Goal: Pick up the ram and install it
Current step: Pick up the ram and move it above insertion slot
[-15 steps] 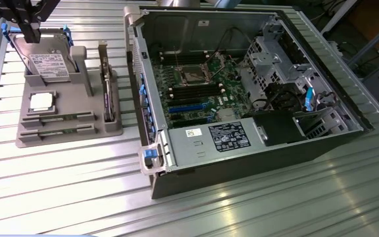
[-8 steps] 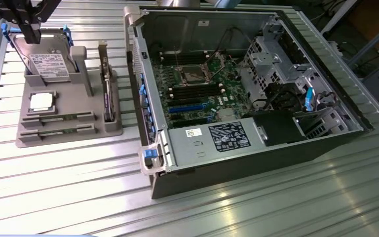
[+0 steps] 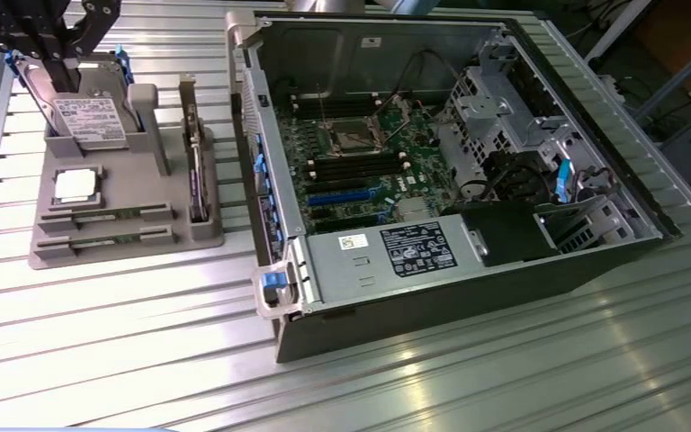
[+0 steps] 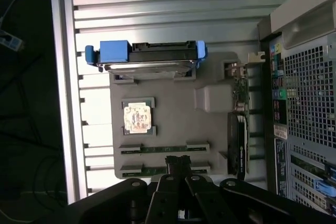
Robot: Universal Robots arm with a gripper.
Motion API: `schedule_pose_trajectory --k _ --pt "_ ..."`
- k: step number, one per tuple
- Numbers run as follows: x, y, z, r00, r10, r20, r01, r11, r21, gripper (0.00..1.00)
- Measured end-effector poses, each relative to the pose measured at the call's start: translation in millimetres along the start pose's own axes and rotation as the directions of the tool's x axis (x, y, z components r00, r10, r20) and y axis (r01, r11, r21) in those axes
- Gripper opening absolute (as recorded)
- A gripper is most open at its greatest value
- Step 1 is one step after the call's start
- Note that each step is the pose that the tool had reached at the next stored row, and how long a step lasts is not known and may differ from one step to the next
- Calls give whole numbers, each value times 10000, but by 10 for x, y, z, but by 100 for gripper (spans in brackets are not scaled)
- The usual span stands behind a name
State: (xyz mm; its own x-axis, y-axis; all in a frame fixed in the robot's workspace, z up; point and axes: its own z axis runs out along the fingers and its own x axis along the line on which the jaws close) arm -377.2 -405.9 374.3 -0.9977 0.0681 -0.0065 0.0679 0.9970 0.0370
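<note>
Two ram sticks lie on edge in the slots of a grey holder [image 3: 141, 193]; the ram sticks [image 3: 105, 217] [image 3: 105, 238] show as thin green strips at its near end. In the wrist view the ram [image 4: 163, 149] lies just past my fingertips, and the second stick [image 4: 137, 171] is partly hidden behind them. My black gripper [image 3: 65, 79] [image 4: 177, 162] hangs above the holder, near the ram sticks, shut with nothing in it. The open computer case [image 3: 442, 297] lies on the exterior view's right, with black memory slots [image 3: 348, 168] on its motherboard.
The holder also carries a silver hard drive with a blue bracket [image 4: 147, 56], a square processor chip [image 4: 138, 119] and an upright expansion card [image 3: 197, 171]. A power supply [image 3: 412, 252] and cables fill the case's near part. The ribbed metal table [image 3: 118, 342] stretches in front.
</note>
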Motion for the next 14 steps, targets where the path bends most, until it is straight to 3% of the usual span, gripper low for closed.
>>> schedule_pose_trajectory --k 6,14 --pt "1 -7 183 10000 0 -1 0 10000 0 11" --pt "2 -7 197 9999 -169 -7 169 9999 -1 11"
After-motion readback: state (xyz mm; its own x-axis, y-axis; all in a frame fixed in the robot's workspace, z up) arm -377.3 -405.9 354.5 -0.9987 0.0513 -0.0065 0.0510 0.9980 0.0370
